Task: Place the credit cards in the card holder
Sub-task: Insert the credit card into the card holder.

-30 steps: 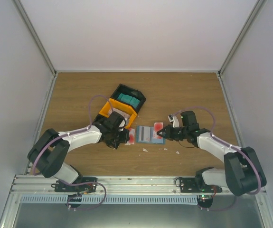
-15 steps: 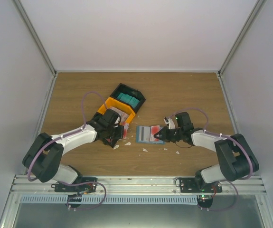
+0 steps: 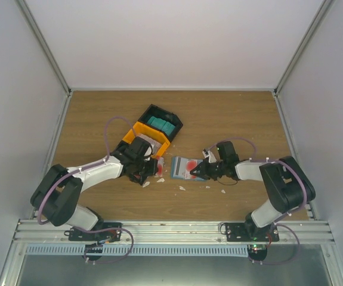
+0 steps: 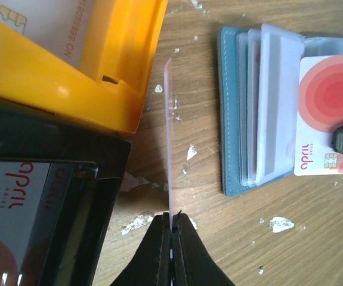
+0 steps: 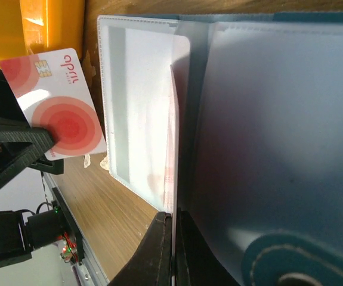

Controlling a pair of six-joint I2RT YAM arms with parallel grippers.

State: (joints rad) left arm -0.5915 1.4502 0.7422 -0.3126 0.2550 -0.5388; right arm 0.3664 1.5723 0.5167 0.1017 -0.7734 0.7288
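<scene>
While L claw pinches a card (edge-on), R claw grips 2nd card at card holder.

Open card holder (red-marked card atop)

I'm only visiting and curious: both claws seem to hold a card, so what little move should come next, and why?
Probably the right gripper should ease its card deeper into a clear sleeve of the holder. That card lies across the open sleeves, while the left gripper holds the other card apart, beside the holder.
</scene>
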